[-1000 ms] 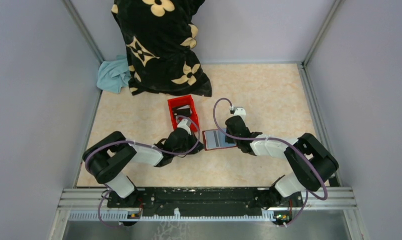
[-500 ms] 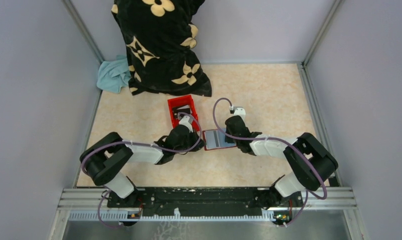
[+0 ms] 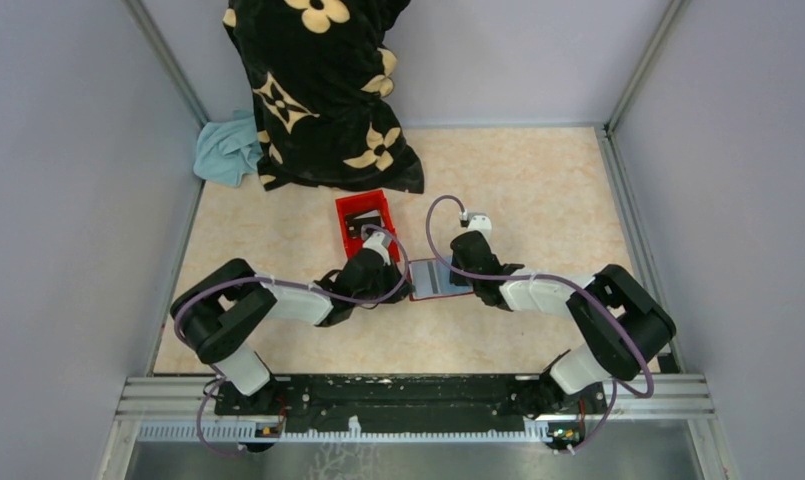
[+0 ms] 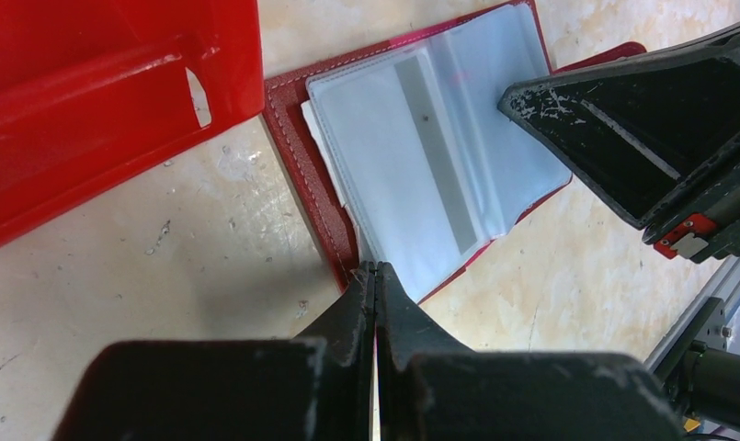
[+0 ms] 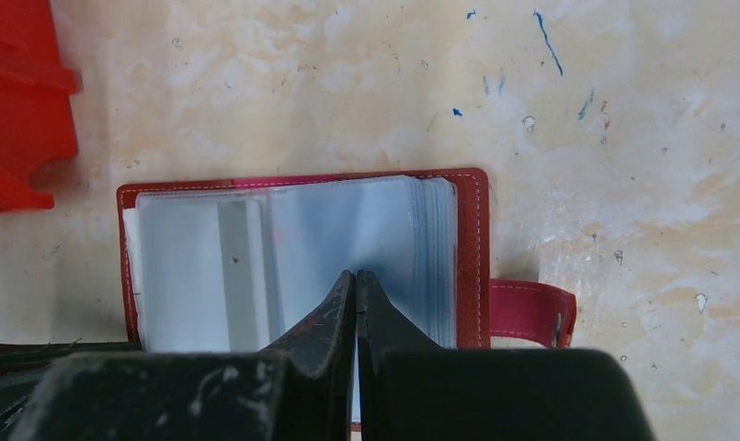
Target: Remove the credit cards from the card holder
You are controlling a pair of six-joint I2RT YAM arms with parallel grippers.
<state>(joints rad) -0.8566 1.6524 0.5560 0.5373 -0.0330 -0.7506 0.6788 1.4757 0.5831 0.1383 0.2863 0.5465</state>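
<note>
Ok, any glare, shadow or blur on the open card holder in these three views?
Left wrist: card holder sharp, faint sheen on its sleeves, left gripper casts a shadow on the table. Right wrist: soft shadow on the sleeves, right gripper dark and soft. Top external: even light, holder small.

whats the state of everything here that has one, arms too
card holder, open flat on the table, clasp strap out to the side
credit cards, inside the clear sleeves
left gripper, fingers shut, tips at the holder's edge
right gripper, fingers shut, tips on the sleeves
red box, open-topped, beside the holder
floral cloth, heaped at the back
blue cloth, crumpled
</note>
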